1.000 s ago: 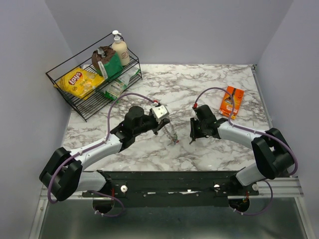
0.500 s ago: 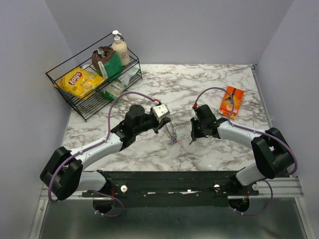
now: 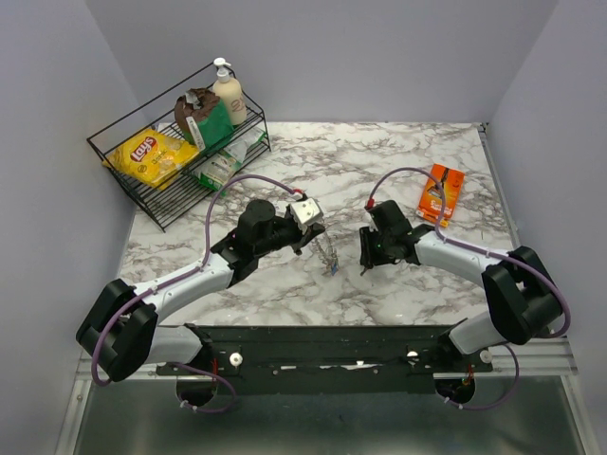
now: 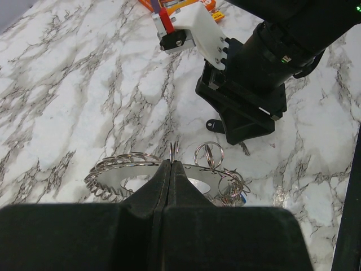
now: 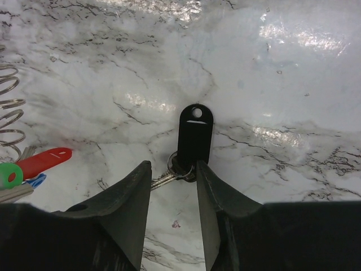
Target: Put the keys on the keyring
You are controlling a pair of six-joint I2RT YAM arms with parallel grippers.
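The left jaws are pinched fully shut on the rim of the keyring, and the fingers meet right at its toothed edge. From above, the keyring sits about mid-way across the marble surface, between the two arms. It's got a couple of small split rings hanging off it.

The right jaws are partly open just beside it, pointing down at the surface. In the right wrist view the black key lies flat. Its little ring and metal blade are in the gap between the two fingers. The jaws straddle it and aren't clamped on it. We can't tell if the one finger is actually touching the black head.

Off at the left edge of that same view we've got the red key, the blue key and a green head. They're bunched together close under the keyring's coils.

There's also an orange packet off to the right, well apart from all this.
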